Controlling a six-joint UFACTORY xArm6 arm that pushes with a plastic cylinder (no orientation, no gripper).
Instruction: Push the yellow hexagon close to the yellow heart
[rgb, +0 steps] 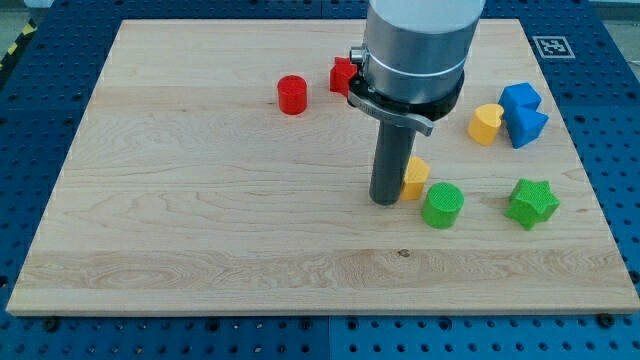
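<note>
The yellow hexagon (416, 177) lies right of the board's middle, partly hidden by my rod. My tip (385, 200) rests on the board touching the hexagon's left side. The yellow heart (486, 124) lies up and to the right of the hexagon, about a block's width or more away, next to two blue blocks.
A green cylinder (442, 205) sits just right of and below the hexagon, nearly touching it. A green star (532, 203) lies further right. Two blue blocks (522, 113) sit right of the heart. A red cylinder (292, 95) and a red block (343, 75) lie near the top, the latter partly hidden by the arm.
</note>
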